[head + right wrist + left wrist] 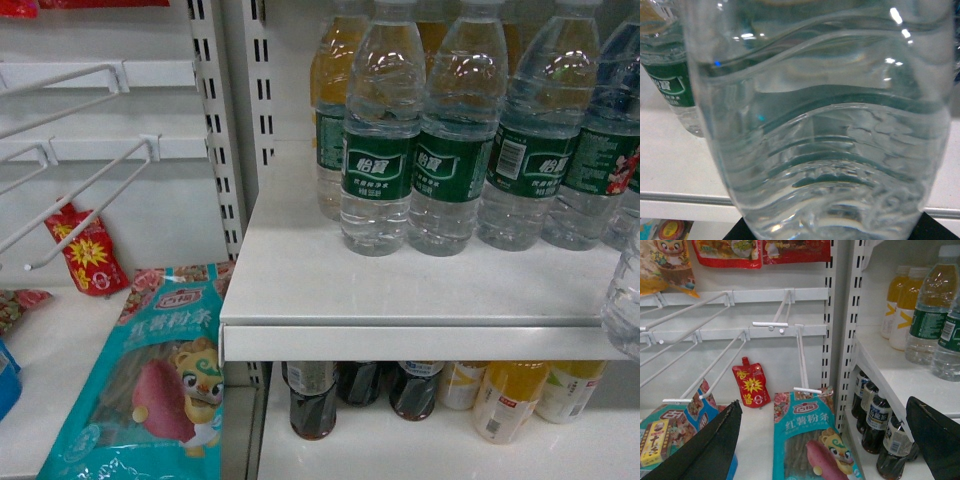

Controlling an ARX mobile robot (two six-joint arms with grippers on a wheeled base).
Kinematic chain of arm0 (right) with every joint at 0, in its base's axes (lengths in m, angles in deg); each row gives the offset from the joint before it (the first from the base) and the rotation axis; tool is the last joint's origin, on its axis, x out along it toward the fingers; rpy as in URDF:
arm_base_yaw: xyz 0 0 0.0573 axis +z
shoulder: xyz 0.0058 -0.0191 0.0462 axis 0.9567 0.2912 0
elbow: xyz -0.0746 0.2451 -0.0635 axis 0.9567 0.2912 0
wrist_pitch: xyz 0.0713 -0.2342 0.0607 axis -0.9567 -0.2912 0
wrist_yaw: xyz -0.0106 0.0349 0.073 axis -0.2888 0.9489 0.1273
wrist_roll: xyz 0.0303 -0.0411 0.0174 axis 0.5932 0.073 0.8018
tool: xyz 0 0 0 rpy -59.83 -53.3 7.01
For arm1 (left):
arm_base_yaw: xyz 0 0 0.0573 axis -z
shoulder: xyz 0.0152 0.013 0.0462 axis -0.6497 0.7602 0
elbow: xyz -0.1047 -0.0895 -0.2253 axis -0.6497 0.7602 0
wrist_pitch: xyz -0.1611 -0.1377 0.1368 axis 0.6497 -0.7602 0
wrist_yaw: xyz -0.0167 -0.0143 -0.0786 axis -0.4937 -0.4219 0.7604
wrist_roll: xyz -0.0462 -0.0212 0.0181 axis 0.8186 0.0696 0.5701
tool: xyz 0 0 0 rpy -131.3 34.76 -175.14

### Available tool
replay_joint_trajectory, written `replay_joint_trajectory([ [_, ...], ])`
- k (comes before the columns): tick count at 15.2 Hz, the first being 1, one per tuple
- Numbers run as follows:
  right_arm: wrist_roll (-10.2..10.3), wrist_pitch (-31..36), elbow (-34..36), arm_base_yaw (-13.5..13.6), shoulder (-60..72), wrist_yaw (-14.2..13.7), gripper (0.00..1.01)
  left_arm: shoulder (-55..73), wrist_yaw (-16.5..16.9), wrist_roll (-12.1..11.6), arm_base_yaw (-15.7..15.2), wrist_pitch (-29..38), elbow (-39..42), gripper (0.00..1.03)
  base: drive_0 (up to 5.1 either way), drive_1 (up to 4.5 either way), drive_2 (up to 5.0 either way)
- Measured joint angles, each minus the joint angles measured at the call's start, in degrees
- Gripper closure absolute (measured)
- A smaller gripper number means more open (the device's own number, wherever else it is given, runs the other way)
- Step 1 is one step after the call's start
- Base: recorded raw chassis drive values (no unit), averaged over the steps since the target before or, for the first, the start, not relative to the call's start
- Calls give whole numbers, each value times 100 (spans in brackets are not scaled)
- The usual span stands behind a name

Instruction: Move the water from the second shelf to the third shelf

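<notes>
Shelf [300, 280]: white board, rows of green-labelled water bottles [381, 150] standing toward its back and right, front-left corner bare. Lower level holds dark cola bottles [312, 398] and yellow drink bottles [508, 400]. Left bay: wire hooks [715, 370], a teal snack bag [140, 390], a red pouch [751, 386].

Task bottle, the water [820, 135]: fills the right wrist view, lower ribbed body only, hanging over the shelf's front edge. In the head view a clear bottle sliver [625, 295] at the right edge, near the shelf's front-right corner, is likely the same one. Label not visible up close.

Right gripper [830, 231]: only two dark fingertips show, one on each side of the bottle; with the bottle this close it's probably grasping it, but can't tell from these views.

Left gripper [825, 440]: jaws spread wide, released, nothing between them, parked low in front of the left bay.

Handling: full, so fairly heavy; thin walls will flex, smooth plastic may slip. Best hold is mid-body at the ribs, upright, moderate squeeze.
</notes>
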State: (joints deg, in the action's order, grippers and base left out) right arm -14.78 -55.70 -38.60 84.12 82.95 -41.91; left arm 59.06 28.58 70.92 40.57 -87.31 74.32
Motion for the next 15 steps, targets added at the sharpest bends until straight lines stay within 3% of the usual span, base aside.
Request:
replay_joint_trajectory([
  [4, 140, 310, -177, 251, 614, -81, 62, 0, -2, 0, 0, 2, 0, 5, 0, 0, 0],
  [7, 125, 505, -317, 396, 929, -214, 62, 0, -2, 0, 0, 2, 0, 5, 0, 0, 0],
  [15, 31, 654, -1270, 151, 1978, -332, 62, 0, 0, 0, 0, 2, 0, 5, 0, 0, 0],
])
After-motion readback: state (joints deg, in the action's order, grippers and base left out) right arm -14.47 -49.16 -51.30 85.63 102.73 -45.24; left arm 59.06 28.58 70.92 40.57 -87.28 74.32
